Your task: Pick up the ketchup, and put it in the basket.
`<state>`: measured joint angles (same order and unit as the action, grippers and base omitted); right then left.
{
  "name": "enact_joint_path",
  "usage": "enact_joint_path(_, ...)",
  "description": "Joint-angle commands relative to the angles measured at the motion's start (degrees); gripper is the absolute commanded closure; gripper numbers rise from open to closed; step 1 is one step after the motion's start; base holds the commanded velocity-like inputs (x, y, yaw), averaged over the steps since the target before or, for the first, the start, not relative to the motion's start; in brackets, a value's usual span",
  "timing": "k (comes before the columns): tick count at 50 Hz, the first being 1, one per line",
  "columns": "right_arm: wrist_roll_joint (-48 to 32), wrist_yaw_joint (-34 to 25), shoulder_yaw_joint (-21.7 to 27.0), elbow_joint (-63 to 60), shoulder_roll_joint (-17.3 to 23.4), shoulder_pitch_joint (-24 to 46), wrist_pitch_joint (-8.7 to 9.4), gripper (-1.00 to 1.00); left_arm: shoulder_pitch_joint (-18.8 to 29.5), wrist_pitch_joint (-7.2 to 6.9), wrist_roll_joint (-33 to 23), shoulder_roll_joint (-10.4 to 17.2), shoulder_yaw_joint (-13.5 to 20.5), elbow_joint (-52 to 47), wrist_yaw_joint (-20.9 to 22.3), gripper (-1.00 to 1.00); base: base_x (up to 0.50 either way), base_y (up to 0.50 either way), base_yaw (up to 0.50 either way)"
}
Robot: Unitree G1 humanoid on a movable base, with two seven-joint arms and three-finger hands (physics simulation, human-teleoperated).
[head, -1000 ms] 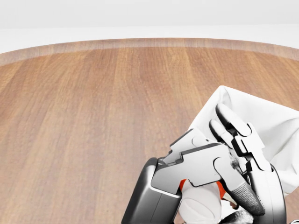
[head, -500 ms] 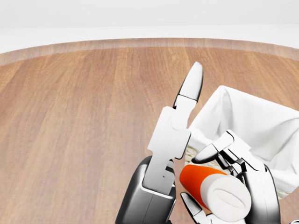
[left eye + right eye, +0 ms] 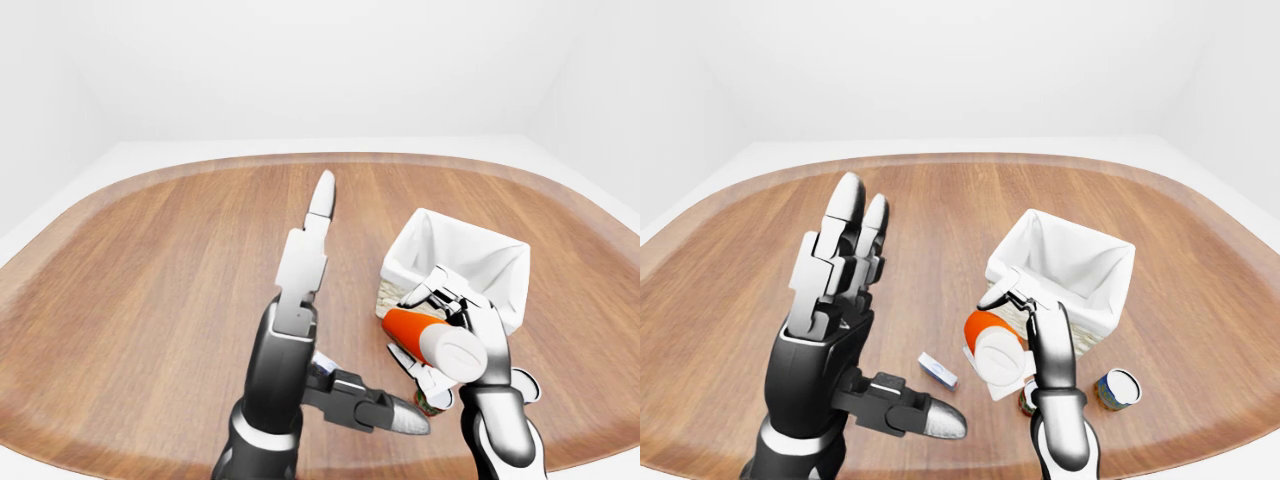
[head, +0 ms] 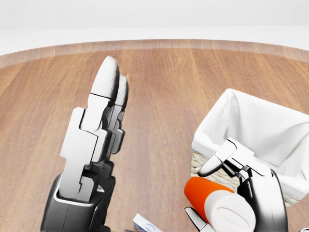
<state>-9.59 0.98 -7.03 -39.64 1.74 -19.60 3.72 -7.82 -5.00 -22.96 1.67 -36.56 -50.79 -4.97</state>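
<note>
The ketchup (image 4: 211, 192), an orange-red bottle with a white cap facing the camera, lies tilted in my right hand (image 4: 202, 193), whose fingers close round it. It hangs just at the lower-left corner of the basket (image 3: 461, 227), a wicker box lined with white cloth, and is outside its rim. My left hand (image 3: 896, 315) stands open to the left of the bottle. Its fingers (image 4: 108, 79) are stretched upward, its thumb sticks out sideways, and it holds nothing.
A small white and blue box (image 3: 937, 370) lies on the wooden table (image 3: 940, 220) between the hands. An open can (image 3: 1117, 388) and a small dark jar (image 3: 1028, 399) stand below the basket near the table's lower edge.
The left hand, which was closed over the bottle with the right, has opened and swung away to the left. The right hand keeps the ketchup, a little lower.
</note>
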Motion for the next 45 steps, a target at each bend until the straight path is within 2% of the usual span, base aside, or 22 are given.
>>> enact_joint_path(1, 2.9, 0.7, 0.9, -0.6, -0.3, 0.1, 0.28, 1.0, -9.0, 0.0, 7.2, 6.3, 14.8, -5.9, 2.9, -1.0, 0.0, 0.0, 0.0)
enact_joint_path(3, 2.7, 0.7, 0.9, -0.1, -0.4, 0.2, 0.05, 1.0, -10.9, 0.0, 9.8, 6.3, 19.3, -5.2, 4.5, -1.0, 0.0, 0.0, 0.0)
enact_joint_path(5, 2.5, 0.7, 0.7, -0.2, -0.4, 0.1, 0.07, 1.0, -11.7, 0.0, 12.1, 4.8, 23.3, -4.6, 5.8, -1.0, 0.0, 0.0, 0.0)
enact_joint_path(6, 2.6, 0.8, 0.7, -0.2, -0.4, 0.1, 0.03, 1.0, -11.6, 0.0, 14.0, 4.0, 26.9, -3.0, 6.6, -1.0, 0.0, 0.0, 0.0)
enact_joint_path(10, 2.4, 0.8, 0.6, -0.4, -0.4, 0.0, 0.06, 1.0, -10.8, 0.0, 15.7, 1.2, 33.5, 2.4, 9.2, -1.0, 0.0, 0.0, 0.0)
enact_joint_path(17, 2.3, 0.9, 0.9, -0.2, -0.4, 0.2, 0.09, 1.0, -9.3, 0.0, 19.2, -2.0, 41.6, 9.3, 12.3, -1.0, 0.0, 0.0, 0.0)
enact_joint_path(20, 2.2, 1.0, 0.9, 0.0, -0.5, 0.2, 0.03, 1.0, -9.1, 0.0, 19.7, -2.5, 44.1, 13.3, 13.1, -1.0, 0.0, 0.0, 0.0)
enact_joint_path(22, 2.0, 1.0, 0.9, 0.1, -0.5, 0.3, 0.04, 1.0, -8.8, 0.68, 19.7, -2.8, 44.9, 14.4, 13.4, -1.0, 0.0, 0.0, 0.0)
enact_joint_path(23, 1.9, 1.1, 0.9, 0.1, -0.5, 0.4, 0.09, 1.0, -7.7, 1.36, 21.3, -2.7, 46.9, 17.1, 13.6, -1.0, 0.0, 0.0, 0.0)
enact_joint_path(24, 1.9, 1.1, 0.9, 0.1, -0.5, 0.4, 0.09, 1.0, -7.6, 1.42, 21.3, -2.7, 47.1, 17.2, 13.7, -1.0, 0.0, 0.0, 0.0)
enact_joint_path(25, 1.9, 1.1, 1.0, 0.3, -0.5, 0.5, -0.03, 1.0, -6.9, 3.14, 21.8, -2.5, 48.2, 20.2, 13.9, -1.0, 0.0, 0.0, 0.0)
enact_joint_path(26, 1.9, 1.1, 1.0, 0.3, -0.5, 0.5, -0.04, 1.0, -6.9, 3.27, 21.7, -2.5, 48.3, 20.4, 14.0, -1.0, 0.0, 0.0, 0.0)
enact_joint_path(27, 1.8, 1.3, 1.1, 1.0, -0.6, 0.9, -0.37, 1.0, -5.7, 4.85, 22.4, -2.4, 49.4, 24.4, 13.7, -1.0, 0.0, 0.0, 0.0)
enact_joint_path(28, 1.7, 1.4, 1.0, 1.5, -0.7, 1.1, -0.5, 1.0, -5.6, 5.64, 23.3, -2.6, 49.8, 25.1, 13.6, -1.0, 0.0, 0.0, 0.0)
enact_joint_path(29, 1.5, 1.5, 1.0, 1.9, -0.7, 1.3, -0.63, 1.0, -5.4, 5.42, 24.1, -2.5, 50.0, 26.0, 13.7, -1.0, 0.0, 0.0, 0.0)
enact_joint_path(30, 1.5, 1.5, 1.0, 2.1, -0.7, 1.4, -0.82, 1.0, -4.4, 6.25, 21.0, -1.7, 49.0, 28.0, 13.4, -1.0, 0.0, 0.0, 0.0)
enact_joint_path(31, 1.5, 1.5, 1.0, 2.1, -0.7, 1.4, -0.61, 1.0, -4.3, 7.02, 21.7, -1.9, 49.4, 27.9, 12.8, -1.0, 0.0, 0.0, 0.0)
enact_joint_path(32, 1.7, 1.4, 1.1, 1.7, -0.7, 1.4, -0.43, 1.0, -3.9, 5.74, 23.3, -2.1, 50.2, 27.5, 12.4, -1.0, 0.0, 0.0, 0.0)
enact_joint_path(37, 1.6, 1.4, 1.3, 2.3, -0.8, 1.5, -0.74, 1.0, -3.5, 6.79, 21.5, -1.4, 48.9, 30.3, 12.1, -1.0, 0.0, 0.0, 0.0)
enact_joint_path(39, 1.4, 1.4, 1.1, 1.8, -0.8, 1.3, -0.51, 1.0, -3.3, 6.7, 21.4, -1.3, 48.8, 30.6, 11.8, -1.0, 0.0, 0.0, 0.0)
enact_joint_path(41, 1.4, 1.5, 1.1, 1.6, -0.8, 1.3, -0.39, 1.0, -2.9, 5.97, 21.5, -1.0, 48.8, 31.3, 11.8, -1.0, 0.0, 0.0, 0.0)
enact_joint_path(45, 1.1, 1.7, 0.9, 2.0, -0.8, 1.4, -0.5, 1.0, -2.8, 6.09, 21.1, -0.9, 48.4, 31.9, 11.5, -1.0, 0.0, 0.0, 0.0)
